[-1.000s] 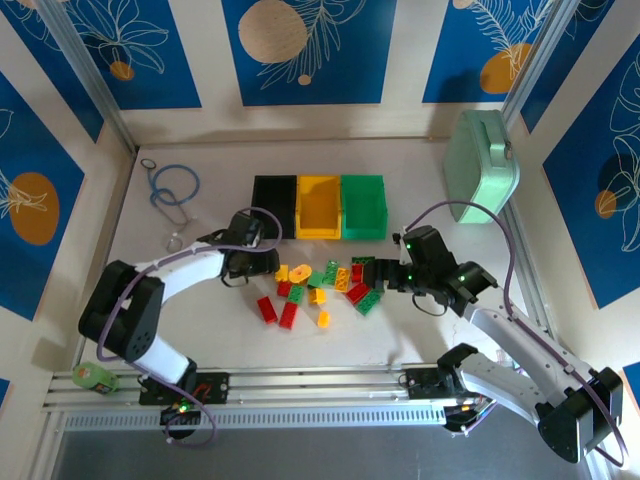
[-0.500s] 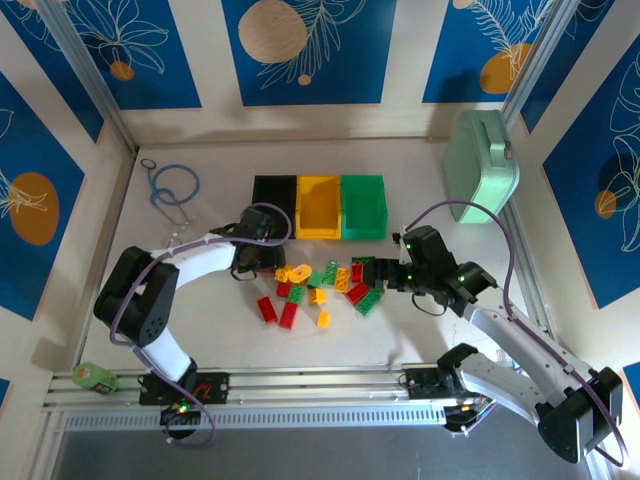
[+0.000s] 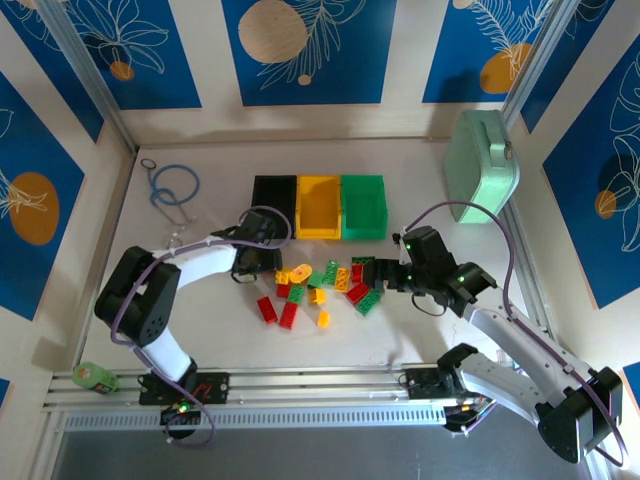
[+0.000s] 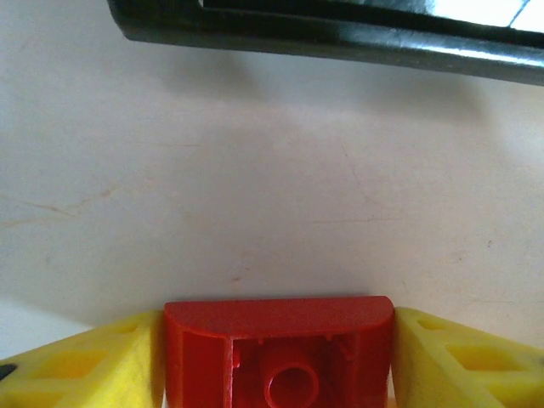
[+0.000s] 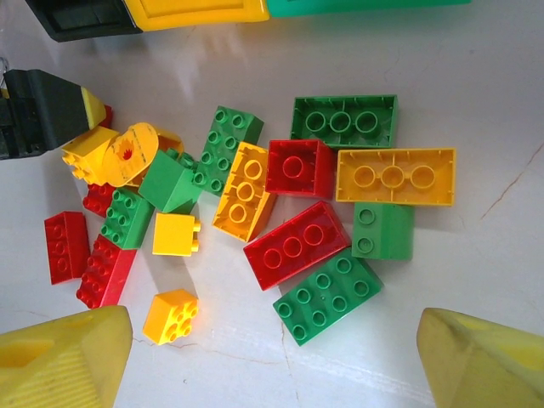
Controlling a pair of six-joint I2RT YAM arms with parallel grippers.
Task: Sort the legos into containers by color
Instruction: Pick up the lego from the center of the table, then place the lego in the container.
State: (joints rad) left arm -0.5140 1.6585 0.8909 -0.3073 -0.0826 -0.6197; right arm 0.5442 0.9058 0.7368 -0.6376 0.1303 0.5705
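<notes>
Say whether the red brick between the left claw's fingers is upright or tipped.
Tipped: the red plastic brick shows its hollow underside and tube to the left wrist camera.

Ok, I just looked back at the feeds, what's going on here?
The left gripper has its fingers against both sides of a red brick at the left edge of the legos. The right gripper hangs open above the pile's right side, holding nothing. The black bin, yellow bin and green bin look empty from above, so sorting has barely begun.

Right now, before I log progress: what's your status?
Left gripper gripping red brick. Right gripper open above brick pile. Nothing blocking the bins.
</notes>
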